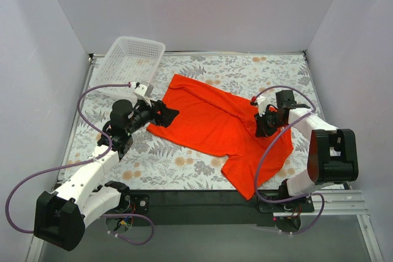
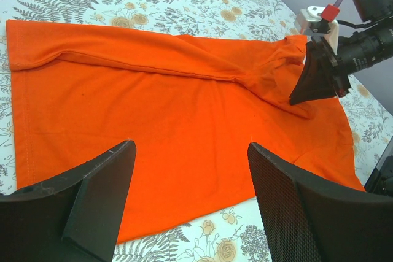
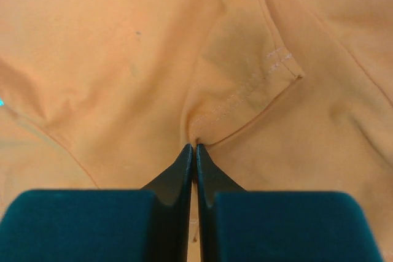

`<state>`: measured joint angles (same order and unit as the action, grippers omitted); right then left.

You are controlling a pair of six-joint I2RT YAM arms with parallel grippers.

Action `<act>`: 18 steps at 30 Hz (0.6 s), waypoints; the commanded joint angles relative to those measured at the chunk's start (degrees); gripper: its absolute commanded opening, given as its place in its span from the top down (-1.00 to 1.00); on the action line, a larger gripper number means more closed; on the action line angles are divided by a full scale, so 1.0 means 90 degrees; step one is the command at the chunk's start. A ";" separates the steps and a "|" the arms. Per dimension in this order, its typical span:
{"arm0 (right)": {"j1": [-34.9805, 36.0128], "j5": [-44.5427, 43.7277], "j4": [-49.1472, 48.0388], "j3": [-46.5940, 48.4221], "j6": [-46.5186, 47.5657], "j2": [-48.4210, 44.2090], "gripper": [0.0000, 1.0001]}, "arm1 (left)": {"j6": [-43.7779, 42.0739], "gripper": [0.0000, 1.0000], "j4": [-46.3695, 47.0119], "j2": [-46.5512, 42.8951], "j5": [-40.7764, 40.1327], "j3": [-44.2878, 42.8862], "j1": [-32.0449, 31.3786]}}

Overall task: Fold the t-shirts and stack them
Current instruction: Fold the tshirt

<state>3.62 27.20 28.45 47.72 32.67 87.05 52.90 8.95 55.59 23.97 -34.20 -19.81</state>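
Note:
One bright orange-red t-shirt (image 1: 215, 124) lies spread on the floral table, one edge folded over along its far side. My left gripper (image 1: 164, 113) is open at the shirt's left edge, its fingers (image 2: 101, 179) wide apart high above the fabric (image 2: 178, 121), holding nothing. My right gripper (image 1: 264, 124) is shut on a pinch of the shirt near a stitched hem; in the right wrist view the closed tips (image 3: 195, 148) grip a fold of the cloth (image 3: 123, 59). The right gripper also shows in the left wrist view (image 2: 316, 78).
A white mesh basket (image 1: 132, 59) stands at the back left, close behind the left arm. White walls enclose the table (image 1: 153, 170) on three sides. Purple cables loop from both arms; the right one crosses over the shirt's near corner.

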 commanded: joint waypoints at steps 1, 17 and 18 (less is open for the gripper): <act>0.0174 0.0200 0.0169 -0.0049 0.0169 -0.0501 0.88 | -0.0078 -0.36 -0.0067 -0.0181 -0.0056 -0.0156 -0.0015; 0.1629 -0.0209 0.0755 -0.0410 0.1448 -0.0814 0.22 | -0.0087 -0.36 -0.0086 -0.0142 -0.0075 -0.0156 -0.0015; 0.1620 -0.0239 0.0765 -0.0391 0.1478 -0.0872 0.09 | -0.0087 -0.36 -0.0077 -0.0142 -0.0056 -0.0156 -0.0015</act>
<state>18.13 26.06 33.01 44.45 42.28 80.93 52.88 8.93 55.59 23.77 -34.22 -19.81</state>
